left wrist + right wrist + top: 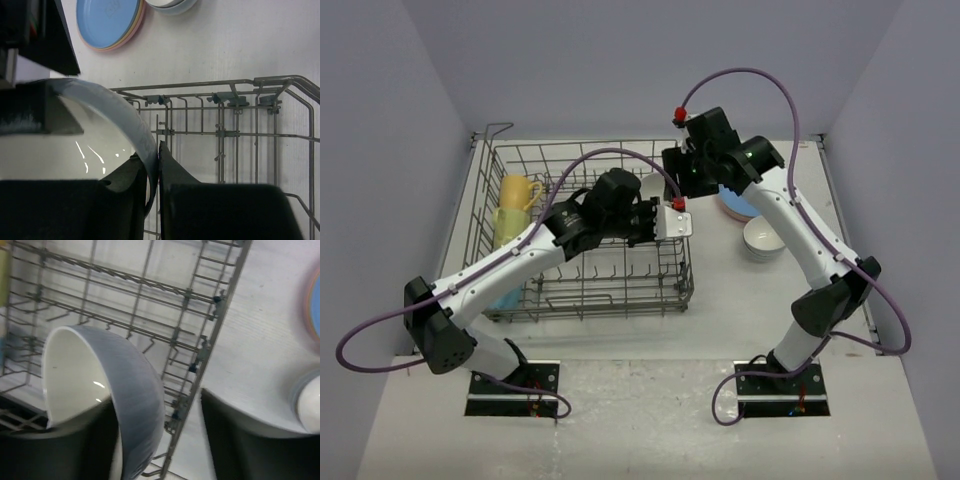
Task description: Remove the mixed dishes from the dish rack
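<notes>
Your left gripper (154,161) is clamped on the rim of a white bowl (65,145), one finger inside the wall and one outside. The bowl stands on edge over the right end of the dish rack (590,305), just inside its right wall. Your right gripper (155,400) faces it from 1 o'clock in the overhead view, jaws spread wide. In its own camera the bowl sits between them, crowding the finger at 9 o'clock, with the finger at 3 o'clock well apart; you cannot tell whether the near one touches. The mouth faces 9 o'clock there and the rounded back 3 o'clock, so I judge a handover needs the right jaws to close across that wall. The bowl is glossy white inside, grey-blue outside. The stacked plates (107,22) and stacked bowls (762,240) lie at 3 o'clock of the rack, nearer your right arm; a yellow mug (520,190) sits at its 9 o'clock end.
</notes>
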Motion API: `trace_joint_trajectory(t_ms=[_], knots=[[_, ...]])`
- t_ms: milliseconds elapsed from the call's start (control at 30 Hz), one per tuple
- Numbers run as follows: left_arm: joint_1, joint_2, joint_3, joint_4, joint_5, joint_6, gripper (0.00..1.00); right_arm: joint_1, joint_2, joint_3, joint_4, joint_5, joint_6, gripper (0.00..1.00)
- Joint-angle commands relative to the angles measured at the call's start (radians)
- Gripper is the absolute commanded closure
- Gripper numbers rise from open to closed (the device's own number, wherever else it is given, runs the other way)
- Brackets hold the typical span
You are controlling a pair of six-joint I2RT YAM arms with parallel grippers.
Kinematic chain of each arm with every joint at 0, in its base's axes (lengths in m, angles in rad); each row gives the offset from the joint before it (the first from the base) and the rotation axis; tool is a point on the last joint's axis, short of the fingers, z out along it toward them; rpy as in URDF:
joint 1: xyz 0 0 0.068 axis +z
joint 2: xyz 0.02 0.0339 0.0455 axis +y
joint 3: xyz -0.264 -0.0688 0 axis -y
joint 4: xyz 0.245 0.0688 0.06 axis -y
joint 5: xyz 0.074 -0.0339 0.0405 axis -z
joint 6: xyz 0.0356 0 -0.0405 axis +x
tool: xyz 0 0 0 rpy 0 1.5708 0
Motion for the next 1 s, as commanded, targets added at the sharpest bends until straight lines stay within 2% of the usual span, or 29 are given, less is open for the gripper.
trace_joint_trajectory(t_ms=[0,67,100,133,167,233,300,367,433,467,533,567,633,667,700,733,800,867,967], knots=[[-0.006,0.029,0.089,0.039,-0.089,0.025,1.0,0.007,0.008,0.056,-0.07,0.13,0.031,0.57],[-0.01,0.044,0.108,0.045,-0.12,0.007,1.0,0.005,0.015,0.066,-0.093,0.25,0.075,0.78],[-0.01,0.046,0.112,0.052,-0.123,0.0,0.98,0.004,0.017,0.069,-0.097,0.273,0.086,0.98],[-0.013,0.05,0.121,0.06,-0.131,-0.003,0.93,0.001,0.014,0.071,-0.099,0.292,0.097,1.0],[-0.013,0.05,0.124,0.068,-0.126,-0.01,0.58,-0.004,0.011,0.069,-0.098,0.303,0.109,1.0],[-0.013,0.031,0.122,0.094,-0.108,-0.027,0.0,-0.042,-0.009,0.059,-0.091,0.304,0.132,1.0],[-0.013,-0.003,0.091,0.146,-0.111,-0.055,0.0,-0.076,-0.043,-0.001,-0.068,0.297,0.146,1.0],[-0.013,-0.078,0.005,0.277,-0.14,-0.114,0.0,-0.156,-0.124,-0.076,-0.01,0.248,0.163,1.0],[-0.006,-0.158,-0.079,0.397,-0.257,-0.214,0.0,-0.252,-0.234,-0.229,0.068,0.221,0.171,1.0],[0.009,-0.181,-0.101,0.423,-0.267,-0.248,0.0,-0.284,-0.273,-0.334,0.096,0.206,0.171,1.0],[0.046,-0.239,-0.16,0.479,-0.301,-0.369,0.0,-0.399,-0.36,-0.432,0.154,0.168,0.168,1.0],[0.101,-0.252,-0.177,0.485,-0.315,-0.418,0.0,-0.438,-0.379,-0.516,0.168,0.153,0.163,1.0],[0.166,-0.292,-0.214,0.506,-0.341,-0.603,0.0,-0.528,-0.4,-0.578,0.198,0.131,0.137,1.0],[0.228,-0.304,-0.245,0.502,-0.37,-0.651,0.0,-0.547,-0.41,-0.619,0.209,0.14,0.134,1.0],[0.253,-0.318,-0.256,0.493,-0.4,-0.759,0.0,-0.565,-0.411,-0.636,0.221,0.142,0.126,1.0],[0.273,-0.318,-0.263,0.456,-0.425,-0.794,0.0,-0.606,-0.407,-0.648,0.237,0.131,0.123,1.0],[0.319,-0.289,-0.218,0.363,-0.512,-0.902,0.0,-0.634,-0.385,-0.668,0.244,0.122,0.129,1.0],[0.379,-0.258,-0.163,0.193,-0.543,-0.99,0.0,-0.647,-0.376,-0.703,0.271,0.164,0.126,1.0],[0.434,-0.243,-0.138,0.103,-0.568,-1.076,0.0,-0.665,-0.351,-0.743,0.316,0.189,0.126,1.0]])
